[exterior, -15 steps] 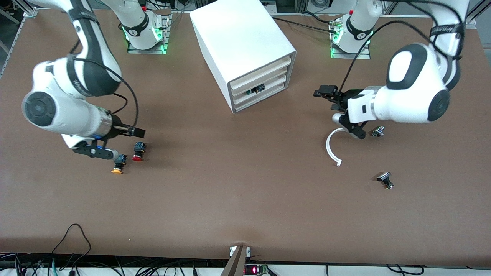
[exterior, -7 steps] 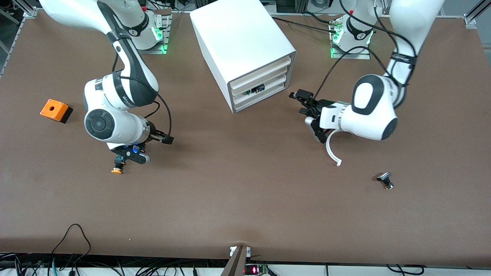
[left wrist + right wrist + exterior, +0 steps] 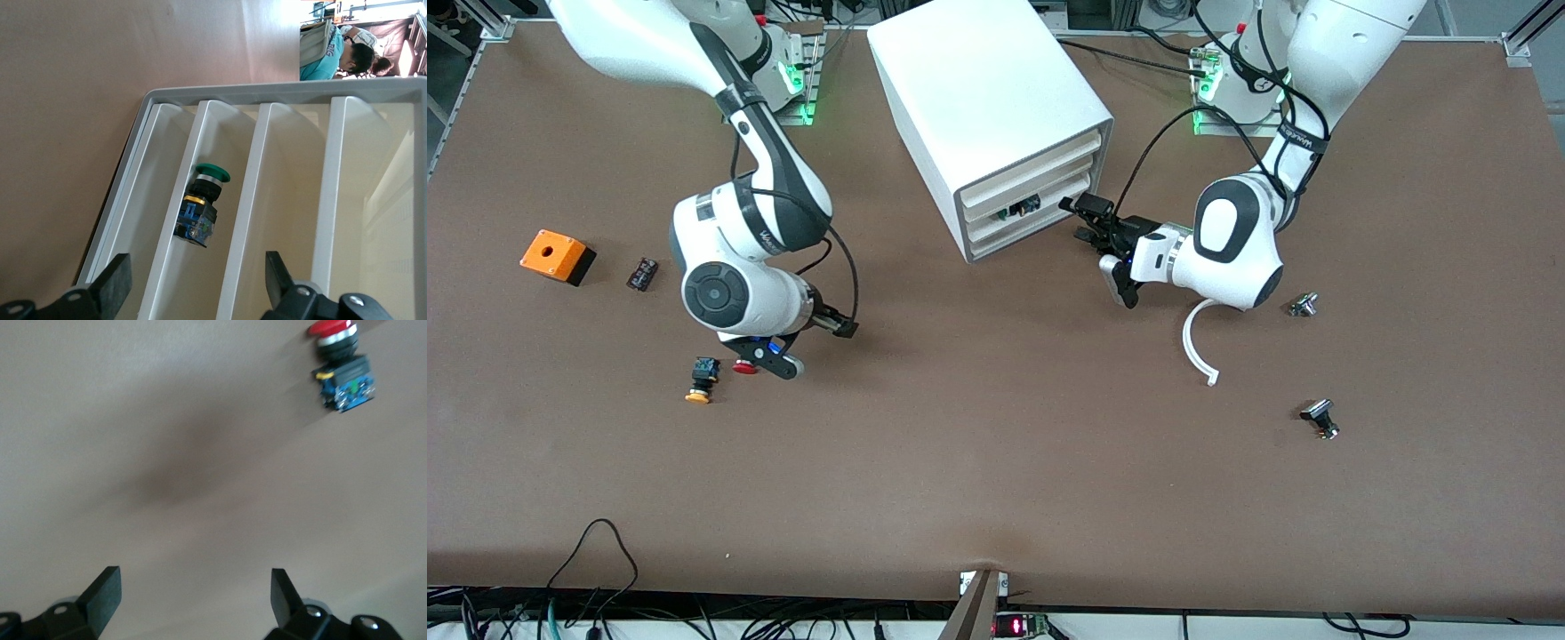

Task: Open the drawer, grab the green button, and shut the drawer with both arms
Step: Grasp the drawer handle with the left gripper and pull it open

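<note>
A brown tabletop (image 3: pixel 996 462) is filling the front view, with cables trailing along its near edge. At its middle, toward the arms' bases, a big white cabinet (image 3: pixel 983 98) is standing with four shallow drawers stacked in its front. The drawer (image 3: pixel 1021 206) that matters is second from the bottom, and it is sitting almost flush in the stack, so the opening step is judged not yet done. The button (image 3: pixel 200 210) is lying on its side inside that drawer, its green cap showing clearly in the left wrist view.

The left arm (image 3: pixel 1232 253) is reaching in from its end of the tabletop, and the left gripper (image 3: pixel 1098 222) is hanging just in front of the drawer fronts with its jaws spread wide and empty. Whether a jaw tip is already touching a drawer edge is hard to say from here. The right arm (image 3: pixel 734 284) is stretching low over its own end, and the right gripper (image 3: pixel 805 342) is hovering above bare tabletop with its jaws likewise spread and holding nothing.

A red-capped button (image 3: pixel 340 370) is lying just beside the right gripper, with a yellow-capped button (image 3: pixel 701 380) close to it. Pulling the drawer out, lifting the button, and shutting the drawer are all still to come.
</note>
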Action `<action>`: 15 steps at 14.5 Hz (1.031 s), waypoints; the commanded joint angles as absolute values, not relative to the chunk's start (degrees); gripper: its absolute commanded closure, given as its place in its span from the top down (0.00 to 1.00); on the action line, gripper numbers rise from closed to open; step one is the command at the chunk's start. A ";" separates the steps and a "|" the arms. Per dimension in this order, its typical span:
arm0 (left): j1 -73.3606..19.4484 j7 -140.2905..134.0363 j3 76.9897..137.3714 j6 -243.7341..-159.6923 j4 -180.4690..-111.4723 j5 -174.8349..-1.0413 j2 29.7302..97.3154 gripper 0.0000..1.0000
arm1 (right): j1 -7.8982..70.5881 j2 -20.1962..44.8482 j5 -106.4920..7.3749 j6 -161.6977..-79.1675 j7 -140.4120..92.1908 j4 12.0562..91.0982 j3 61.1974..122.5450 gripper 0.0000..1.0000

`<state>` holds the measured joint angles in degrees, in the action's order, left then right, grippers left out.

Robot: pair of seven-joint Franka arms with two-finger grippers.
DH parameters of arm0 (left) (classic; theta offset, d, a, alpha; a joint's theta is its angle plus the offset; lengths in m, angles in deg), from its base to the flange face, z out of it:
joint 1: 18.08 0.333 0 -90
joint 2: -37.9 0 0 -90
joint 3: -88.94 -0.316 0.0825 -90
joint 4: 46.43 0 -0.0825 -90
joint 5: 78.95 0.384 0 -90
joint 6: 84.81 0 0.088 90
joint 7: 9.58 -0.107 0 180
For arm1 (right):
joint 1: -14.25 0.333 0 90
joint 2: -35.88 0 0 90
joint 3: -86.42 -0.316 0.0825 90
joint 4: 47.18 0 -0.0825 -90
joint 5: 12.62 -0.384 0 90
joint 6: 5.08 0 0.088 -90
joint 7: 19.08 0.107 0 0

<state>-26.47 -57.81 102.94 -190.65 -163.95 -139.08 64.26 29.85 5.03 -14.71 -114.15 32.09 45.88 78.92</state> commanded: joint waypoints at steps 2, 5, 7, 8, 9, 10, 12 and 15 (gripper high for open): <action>-26.34 -65.64 103.27 -191.34 -164.21 -142.04 68.39 0.87 | 33.57 2.57 -15.09 -114.06 38.04 42.65 79.21 0.99; -26.34 -67.75 103.79 -191.16 -165.08 -142.66 69.98 0.83 | 35.42 1.52 -15.26 -114.15 40.85 40.54 79.21 0.99; -26.43 -70.04 104.50 -190.64 -165.88 -143.28 70.16 0.67 | 37.27 0.46 -15.17 -114.15 43.05 38.70 79.21 0.99; -26.52 -70.48 104.76 -190.63 -166.57 -143.54 70.33 0.63 | 37.88 -0.15 -15.26 -114.15 44.19 37.82 79.13 0.99; -26.43 -70.57 105.55 -190.63 -166.84 -144.07 70.59 0.62 | 38.76 -0.42 -15.26 -114.15 45.77 37.03 79.21 0.99; -26.43 -70.57 105.64 -190.72 -166.93 -144.16 70.94 0.62 | 39.38 -0.94 -15.17 -114.15 46.92 36.15 79.21 0.99; -26.43 -70.66 105.64 -190.63 -167.02 -144.16 71.82 0.63 | 40.43 -1.65 -15.17 -114.24 48.85 34.13 79.21 0.99; -26.61 -72.67 105.73 -190.90 -167.02 -144.60 73.84 0.57 | 41.40 -3.05 -15.17 -114.41 53.15 30.44 79.13 0.99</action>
<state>-26.48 -69.56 105.58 -190.68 -166.72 -142.25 72.24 40.69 -0.95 -14.72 -114.77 50.19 34.83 78.90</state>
